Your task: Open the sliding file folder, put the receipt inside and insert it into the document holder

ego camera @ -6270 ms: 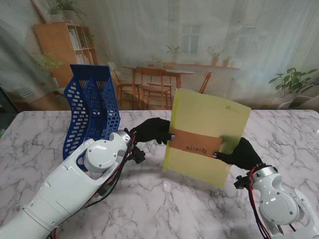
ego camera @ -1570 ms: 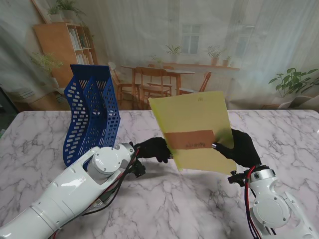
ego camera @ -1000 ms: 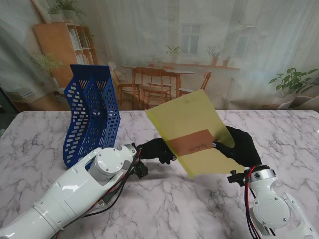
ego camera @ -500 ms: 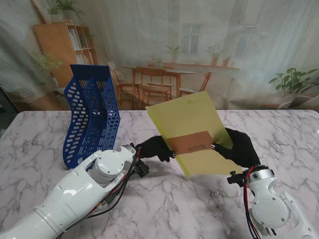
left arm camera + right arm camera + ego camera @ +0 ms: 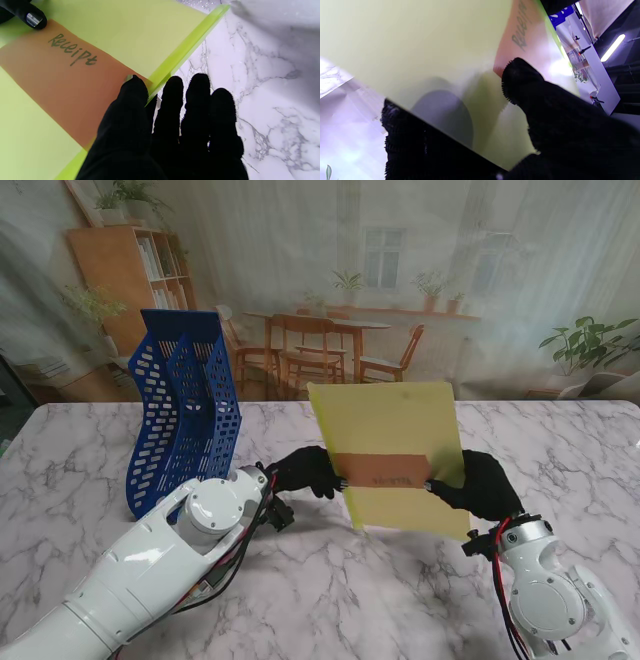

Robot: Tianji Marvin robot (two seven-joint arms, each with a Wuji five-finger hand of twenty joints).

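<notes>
Both the left hand [image 5: 308, 471] and right hand [image 5: 478, 483] pinch the folder [image 5: 395, 425] edges; one thumb slipping could twist it and slide the receipt [image 5: 385, 470] out.

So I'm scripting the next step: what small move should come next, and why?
Probably carry the folder left toward the blue document holder. The receipt already sits inside, the left hand and right hand pinch opposite edges, and the folder is clear of the holder.

Yellow-green folder [image 5: 395, 420] upright off table, orange receipt [image 5: 385, 471] inside; blue doc holder [image 5: 185, 405] on left.
</notes>
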